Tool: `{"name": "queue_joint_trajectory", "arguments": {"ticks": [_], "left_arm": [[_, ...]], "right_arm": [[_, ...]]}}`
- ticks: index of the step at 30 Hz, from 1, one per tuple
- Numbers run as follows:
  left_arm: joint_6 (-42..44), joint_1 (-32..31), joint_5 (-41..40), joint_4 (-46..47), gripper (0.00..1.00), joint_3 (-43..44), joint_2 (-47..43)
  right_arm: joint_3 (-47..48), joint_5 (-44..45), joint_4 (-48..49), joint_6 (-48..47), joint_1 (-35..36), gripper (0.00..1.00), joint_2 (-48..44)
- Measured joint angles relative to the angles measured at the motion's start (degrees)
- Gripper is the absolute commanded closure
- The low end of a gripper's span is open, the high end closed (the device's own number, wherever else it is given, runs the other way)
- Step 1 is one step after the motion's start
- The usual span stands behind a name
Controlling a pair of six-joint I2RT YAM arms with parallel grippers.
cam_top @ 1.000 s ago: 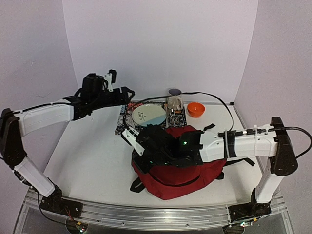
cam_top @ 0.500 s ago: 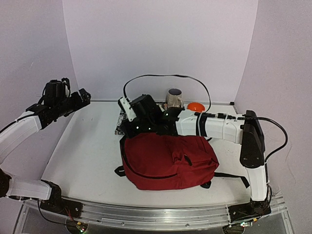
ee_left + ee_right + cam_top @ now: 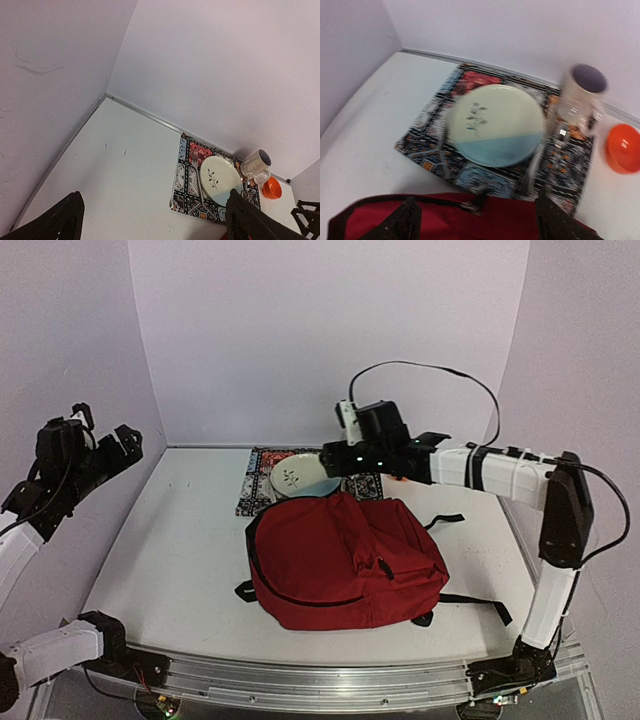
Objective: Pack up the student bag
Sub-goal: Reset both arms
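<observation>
My left gripper and right gripper gape empty; only wrist views show the glossy cylindrical mug; soft student bag slumps near.

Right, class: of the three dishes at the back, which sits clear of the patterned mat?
The orange bowl, on bare table right of the mat. The plate lies on the mat and the mug stands at its far right corner.
</observation>
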Motion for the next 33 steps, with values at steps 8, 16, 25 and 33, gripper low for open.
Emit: {"name": "queue_joint_trajectory", "arguments": {"ticks": [8,16,25,33], "left_arm": [[4.0,0.0,-5.9,-1.0,0.01,-2.8,-4.0],[5.1,0.6,-10.2,-2.8,0.00,-3.4,-1.4],[5.5,0.8,-10.9,-2.5,0.00,-4.2,-10.7],[7.2,0.8,-10.8,-1.8,0.00,-6.9,-21.5]], "right_arm": [[-25.7,9.3,5.5,2.7,-14.9,0.11,-23.5],[-43.7,15.8,7.7,2.7,-23.7,0.06,-51.3],[-51.9,17.9,2.9,1.9,-23.7,0.02,-81.5],[-54.8,16.2,-5.2,1.0,-23.7,0.02,-94.6]]}}
